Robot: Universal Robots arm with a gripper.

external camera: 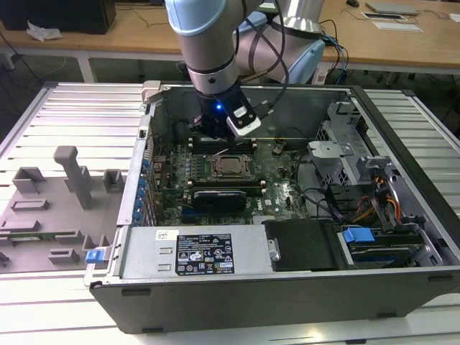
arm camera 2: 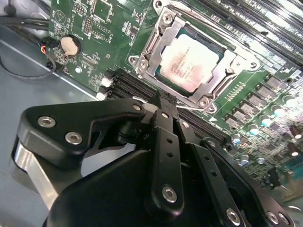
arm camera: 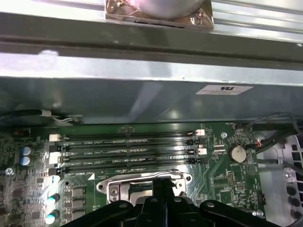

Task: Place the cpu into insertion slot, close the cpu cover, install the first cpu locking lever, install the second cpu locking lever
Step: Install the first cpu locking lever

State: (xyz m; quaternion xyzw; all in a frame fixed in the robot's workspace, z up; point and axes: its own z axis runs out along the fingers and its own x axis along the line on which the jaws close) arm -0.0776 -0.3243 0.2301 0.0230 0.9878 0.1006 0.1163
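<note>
A ribbed metal table (external camera: 72, 115) is seen under an open case (external camera: 287, 295), with the arm (external camera: 205, 43) hung inside. The cpu (arm camera 2: 189, 59) is seated in the slot (arm camera 2: 165, 19), and the cover (arm camera 2: 215, 79) is laid flat around it. The claw (arm camera 2: 160, 98) is pinched closed, nothing held, poised near the slot by the memory slots (arm camera: 128, 151).

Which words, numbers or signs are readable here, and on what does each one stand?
None reads reliably.
Black label on the grey box: too small.
White sticker on the case wall: blurred.
Print on the cpu: too faint.
White lettering by the memory slots: too small.
</note>
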